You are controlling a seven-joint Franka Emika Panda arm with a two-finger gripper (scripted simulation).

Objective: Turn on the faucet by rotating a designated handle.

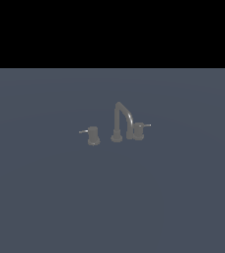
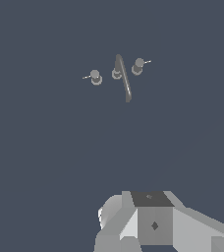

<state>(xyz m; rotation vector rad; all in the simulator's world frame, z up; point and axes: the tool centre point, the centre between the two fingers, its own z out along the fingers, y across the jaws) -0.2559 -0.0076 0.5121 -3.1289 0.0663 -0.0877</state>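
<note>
Robot body (image 2: 153, 224) fills wrist view foreground, absent in exterior view; jaws not visible, state cannot be told. Faucet (image 1: 118, 122) on table (image 1: 45, 197); handle (image 1: 93, 135) beside spout base w/ pale pin pointing away from it.

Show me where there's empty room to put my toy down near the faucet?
Plenty of bare floor in front of the faucet, and more beyond the handle toward the exterior view's left. It is crowded only where the spout's tip drops beside the other knob; the gap between the handle and the spout's base is narrow.
</note>
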